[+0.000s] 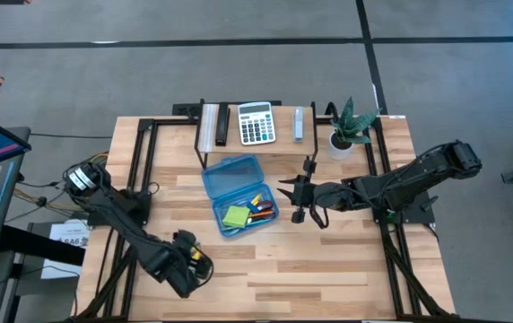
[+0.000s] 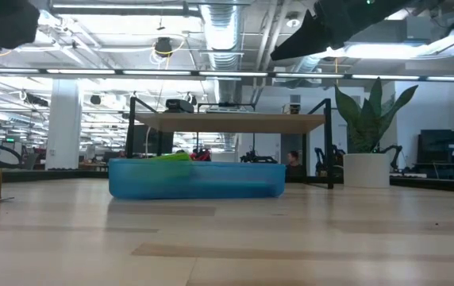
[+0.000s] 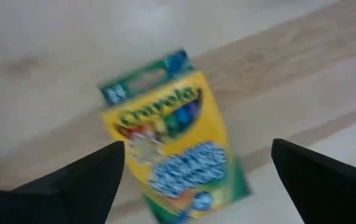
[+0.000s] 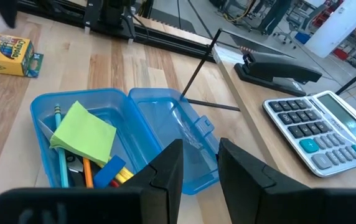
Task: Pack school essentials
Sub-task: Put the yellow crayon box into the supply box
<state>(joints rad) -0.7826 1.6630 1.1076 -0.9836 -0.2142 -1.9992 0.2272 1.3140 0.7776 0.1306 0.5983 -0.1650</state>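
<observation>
The yellow-green crayon box [image 3: 175, 137] lies flat on the table near its front left, also seen in the right wrist view [image 4: 7, 55]. My left gripper [image 3: 196, 183] hovers over it, open, one finger on either side and apart from it [image 1: 194, 260]. The translucent blue case [image 1: 239, 193] lies open at mid-table. In its tray are the lime sticky-note pad [image 4: 84, 132], a teal pen [image 4: 61, 155], an orange pencil [image 4: 88, 174] and a blue eraser [image 4: 109, 171]. My right gripper [image 1: 292, 199] hangs just right of the case, open by a narrow gap [image 4: 201, 165], holding nothing.
A raised wooden shelf [image 1: 239, 152] along the far side carries the grey-white calculator [image 1: 256, 123], a black stapler [image 1: 221, 126] and a small grey item [image 1: 299, 124]. A potted plant [image 1: 346, 130] stands at the far right. Black frame rails [image 1: 140, 170] run along both sides.
</observation>
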